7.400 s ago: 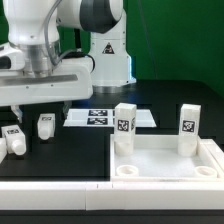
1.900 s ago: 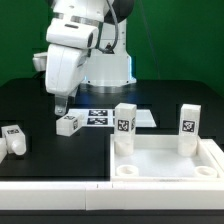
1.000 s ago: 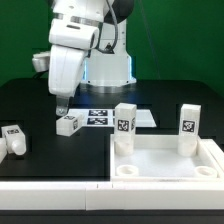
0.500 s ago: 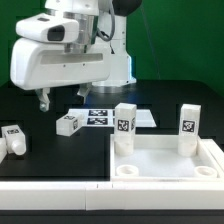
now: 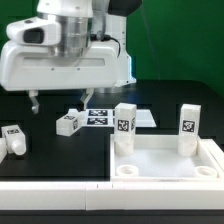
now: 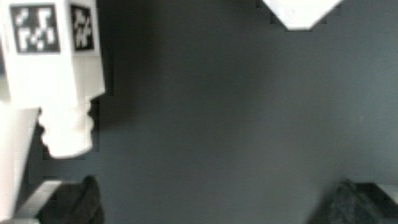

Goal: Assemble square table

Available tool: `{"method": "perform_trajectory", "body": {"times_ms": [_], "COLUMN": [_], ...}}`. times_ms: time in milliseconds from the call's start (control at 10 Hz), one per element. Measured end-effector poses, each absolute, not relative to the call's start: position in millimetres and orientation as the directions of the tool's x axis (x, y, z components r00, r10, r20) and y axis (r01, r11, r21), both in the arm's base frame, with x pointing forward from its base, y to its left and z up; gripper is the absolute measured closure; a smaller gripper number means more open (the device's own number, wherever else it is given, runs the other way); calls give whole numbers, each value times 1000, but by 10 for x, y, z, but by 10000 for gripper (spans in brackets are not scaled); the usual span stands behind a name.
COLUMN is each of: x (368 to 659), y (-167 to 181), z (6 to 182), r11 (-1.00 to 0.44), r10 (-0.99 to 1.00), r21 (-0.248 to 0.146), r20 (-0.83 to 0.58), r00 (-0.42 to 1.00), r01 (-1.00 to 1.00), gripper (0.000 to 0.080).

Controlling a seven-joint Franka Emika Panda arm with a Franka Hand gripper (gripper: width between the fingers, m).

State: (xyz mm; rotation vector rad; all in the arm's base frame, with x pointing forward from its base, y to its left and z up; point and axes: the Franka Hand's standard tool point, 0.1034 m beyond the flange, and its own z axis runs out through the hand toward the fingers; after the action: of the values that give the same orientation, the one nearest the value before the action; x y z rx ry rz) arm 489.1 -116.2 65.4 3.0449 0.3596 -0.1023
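The square table top (image 5: pixel 165 160), a white tray with a raised rim, lies at the exterior view's right with two white tagged legs standing upright in its far corners (image 5: pixel 124 125) (image 5: pixel 189 124). A third leg (image 5: pixel 68 124) lies on the black table near the marker board (image 5: pixel 100 117). A fourth leg (image 5: pixel 12 138) lies at the far left. My gripper (image 5: pixel 60 100) hangs open and empty above the table, over the lying third leg. In the wrist view a lying tagged leg (image 6: pixel 54 60) shows beside one finger, with the gripper (image 6: pixel 217 205) open over bare black surface.
A long white bar (image 5: pixel 55 185) runs along the front edge at the exterior view's left. The robot base (image 5: pixel 105 60) stands behind the marker board. A white corner (image 6: pixel 302 12) shows at the edge of the wrist view.
The wrist has turned, so the gripper now faces the exterior camera broadside, and it has shifted toward the exterior view's right since the earliest picture. The leg next to the marker board has moved and turned since the earliest picture.
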Motion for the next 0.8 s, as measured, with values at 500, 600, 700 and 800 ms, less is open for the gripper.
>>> {"method": "perform_trajectory", "body": {"times_ms": [500,600,700,800], "x": [4874,4849,4645,4582], "y": [-1067,-1058,-1047,-1075], "z": [558,551,526,526], "r11": [-981,-972,-954,-944], "r10": [-194,-232,-287,-310], "r21": [17,16,-1,-9], "r20": [-144,-157,-279,-319], "r00": [970,960,917,896], "r01": [-194,-233,-299,-330], "gripper": [151,151,151,151]}}
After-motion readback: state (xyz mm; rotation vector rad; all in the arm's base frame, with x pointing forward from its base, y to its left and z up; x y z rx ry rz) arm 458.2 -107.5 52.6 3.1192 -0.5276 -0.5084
